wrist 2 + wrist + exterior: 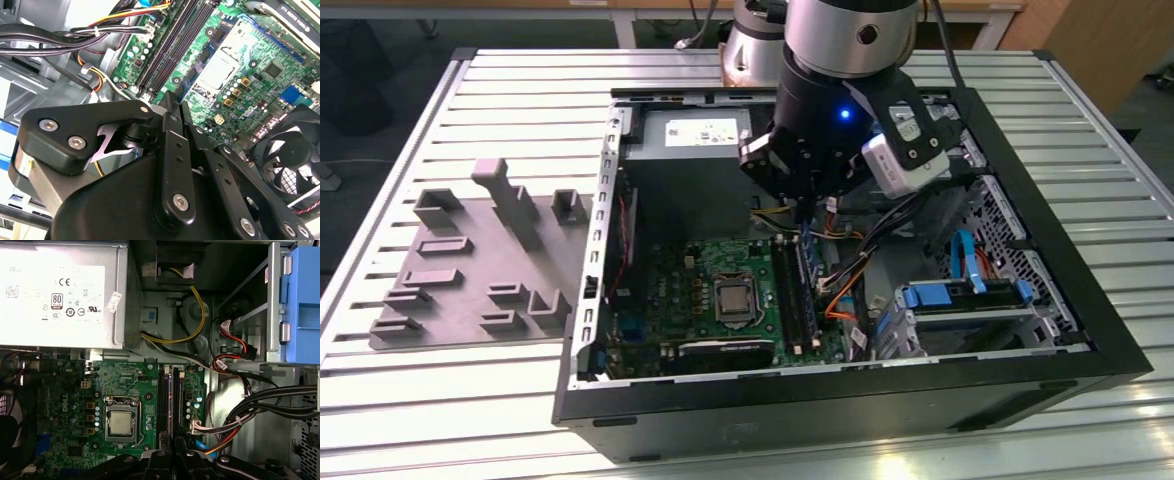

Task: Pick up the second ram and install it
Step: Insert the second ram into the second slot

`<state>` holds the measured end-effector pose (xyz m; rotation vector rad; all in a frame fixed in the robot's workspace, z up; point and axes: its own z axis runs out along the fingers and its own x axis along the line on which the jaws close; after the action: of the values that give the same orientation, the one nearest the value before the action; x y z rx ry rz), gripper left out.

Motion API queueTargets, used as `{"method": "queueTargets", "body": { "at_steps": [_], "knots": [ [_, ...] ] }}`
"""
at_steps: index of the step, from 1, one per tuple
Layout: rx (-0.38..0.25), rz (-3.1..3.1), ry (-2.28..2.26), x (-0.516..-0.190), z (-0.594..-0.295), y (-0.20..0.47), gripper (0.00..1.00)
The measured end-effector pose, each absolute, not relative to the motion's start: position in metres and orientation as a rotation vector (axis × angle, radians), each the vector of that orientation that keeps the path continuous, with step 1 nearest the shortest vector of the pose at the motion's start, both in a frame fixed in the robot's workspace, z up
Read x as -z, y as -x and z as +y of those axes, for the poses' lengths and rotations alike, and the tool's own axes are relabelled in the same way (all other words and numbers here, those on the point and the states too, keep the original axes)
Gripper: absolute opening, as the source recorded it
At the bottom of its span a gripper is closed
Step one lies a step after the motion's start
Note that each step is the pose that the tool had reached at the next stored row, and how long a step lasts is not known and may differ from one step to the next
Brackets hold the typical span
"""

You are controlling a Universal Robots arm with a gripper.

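Sitting at lower centre of the first wrist view, the gripper (175, 455) has its jaws closed on the second ram, held between the tips. Just beyond the tips, mid-frame, the second ram (174, 405) hangs on edge over the slots of the motherboard (125, 385). Farther off, the power supply (60, 290) spans the upper left.

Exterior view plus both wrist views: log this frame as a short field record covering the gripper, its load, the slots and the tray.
gripper: inside the open computer case, low over the motherboard
nearest to: the far end of the black memory slots
load: the second ram
CPU socket: uncovered, beside the slots
grey tray: on the slatted table, at the exterior view's left of the case
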<state>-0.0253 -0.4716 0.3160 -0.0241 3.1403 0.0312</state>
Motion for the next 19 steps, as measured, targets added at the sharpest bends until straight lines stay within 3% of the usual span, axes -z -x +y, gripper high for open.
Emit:
{"method": "queueTargets", "body": {
  "at_steps": [19],
  "knots": [
    [-0.031, 3.14, 0.024, -0.3, -0.473, 0.025, 0.14]
  ]
}}
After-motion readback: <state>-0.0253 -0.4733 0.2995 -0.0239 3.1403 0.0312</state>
